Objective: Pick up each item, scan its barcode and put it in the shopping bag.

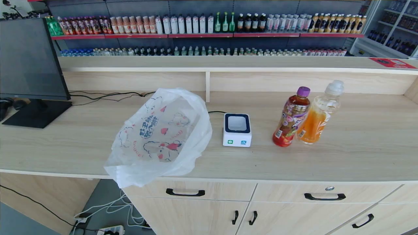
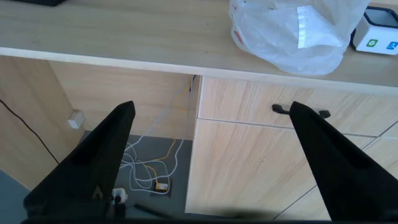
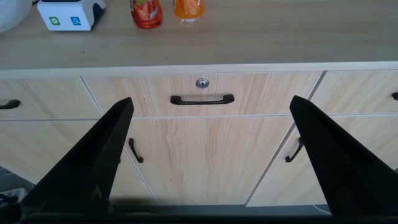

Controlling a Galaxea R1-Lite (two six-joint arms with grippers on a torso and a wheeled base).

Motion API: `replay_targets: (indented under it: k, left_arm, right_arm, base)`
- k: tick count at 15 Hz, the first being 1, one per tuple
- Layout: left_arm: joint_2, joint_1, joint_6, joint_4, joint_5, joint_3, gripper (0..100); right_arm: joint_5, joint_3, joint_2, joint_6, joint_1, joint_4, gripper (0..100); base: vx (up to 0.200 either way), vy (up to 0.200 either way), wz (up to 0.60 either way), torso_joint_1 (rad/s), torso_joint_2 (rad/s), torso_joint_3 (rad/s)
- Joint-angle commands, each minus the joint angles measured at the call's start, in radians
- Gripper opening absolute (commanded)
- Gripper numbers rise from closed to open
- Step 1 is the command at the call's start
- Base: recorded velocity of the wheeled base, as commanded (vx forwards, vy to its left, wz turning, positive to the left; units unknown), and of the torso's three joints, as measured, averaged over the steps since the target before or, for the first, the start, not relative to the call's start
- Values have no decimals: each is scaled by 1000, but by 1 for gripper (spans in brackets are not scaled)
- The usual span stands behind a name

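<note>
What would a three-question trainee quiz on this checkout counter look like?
1. True or false: the purple-capped bottle and the orange bottle lie inside the shopping bag.
2. What stands on the counter between bag and bottles? A) tray B) scanner C) basket
3. Fill in: the left gripper and right gripper are both ____.
Key: 1 false; 2 B; 3 open.

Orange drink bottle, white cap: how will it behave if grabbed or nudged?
The clear plastic bottle of orange drink looks mostly full, so probably heavy for its size. Tall and narrow, it may tip if pushed high. It stands beside the purple-capped red drink bottle, so a nudge could topple both.
</note>
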Motion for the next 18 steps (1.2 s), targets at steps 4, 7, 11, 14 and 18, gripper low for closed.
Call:
replay_targets:
  k: [4, 7, 11, 14, 18]
  left_arm:
    - [0, 1, 0, 0, 0, 0, 100]
    - [0, 1, 0, 0, 0, 0, 100]
    - [0, 1, 0, 0, 0, 0, 100]
    - [0, 1, 0, 0, 0, 0, 100]
    - [0, 1, 1, 0, 0, 0, 100]
  right_arm:
    - [0, 0, 1, 0, 0, 0, 100]
    - [0, 0, 1, -2, 0, 0, 100]
    - [0, 0, 1, 7, 0, 0, 100]
    - [20, 0, 1, 6, 2, -3, 100]
    - [88, -21, 1, 9, 2, -54, 100]
  base:
    - [0, 0, 0, 0, 0, 0]
    - [0, 0, 0, 0, 0, 0]
    - [0, 0, 0, 0, 0, 0]
    - [0, 0, 0, 0, 0, 0]
    - [0, 0, 0, 0, 0, 0]
